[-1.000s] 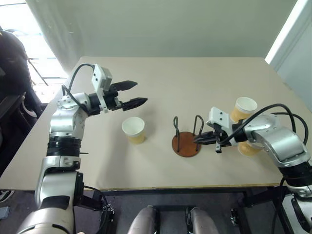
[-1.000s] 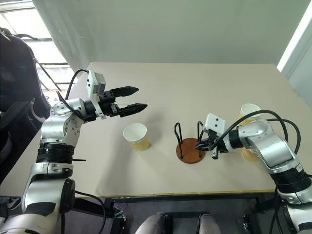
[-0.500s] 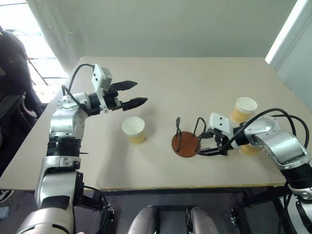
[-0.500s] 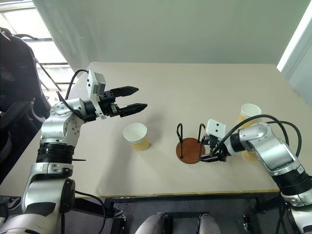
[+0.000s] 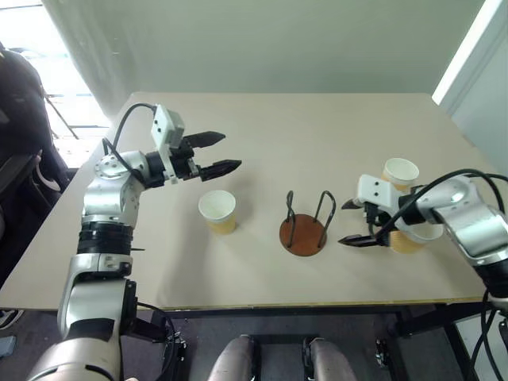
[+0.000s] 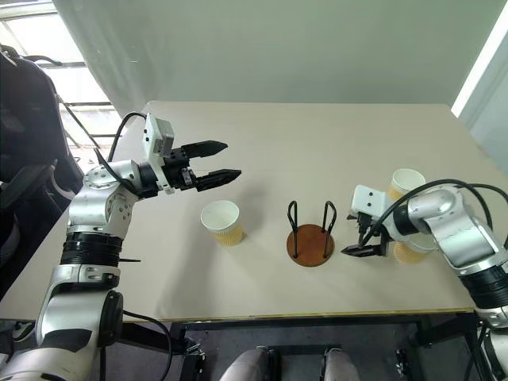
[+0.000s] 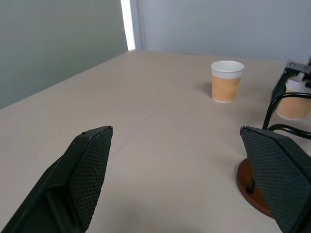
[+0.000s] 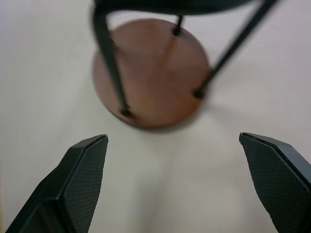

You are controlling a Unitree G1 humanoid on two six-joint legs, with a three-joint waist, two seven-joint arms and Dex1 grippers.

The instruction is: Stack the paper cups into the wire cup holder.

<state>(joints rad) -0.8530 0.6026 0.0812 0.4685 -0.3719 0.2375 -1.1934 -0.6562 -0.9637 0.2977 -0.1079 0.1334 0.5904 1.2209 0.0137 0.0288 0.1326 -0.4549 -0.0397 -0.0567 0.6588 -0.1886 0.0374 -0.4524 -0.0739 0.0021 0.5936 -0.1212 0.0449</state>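
The wire cup holder (image 5: 304,231), a round reddish-brown disc with two upright black wire loops, stands empty near the front middle of the beige table (image 5: 317,135). None of the three tan ribbed paper cups with white rims is stacked yet.

From the holder, one cup (image 5: 218,211) stands upright at nine o'clock, well apart. A second (image 5: 396,176) stands at about two o'clock. The third (image 5: 413,238) sits at three o'clock, partly hidden behind the right forearm.

The step in hand looks like fetching a first cup. The right gripper (image 5: 354,223) is just beside the holder at three o'clock, its two black fingers spread wide and holding nothing. To do this well it should probably turn toward the nearer cup at three o'clock, close on the ribbed wall below the rim without crushing it, then lower the cup straight down between the loops so the rim does not catch the wire. The right wrist tilts downward, fingers aimed at the holder's base.

The left gripper (image 5: 213,154) hangs above the table at about ten o'clock from the holder. Its fingers are level, spread wide and empty, pointing toward the table's middle.
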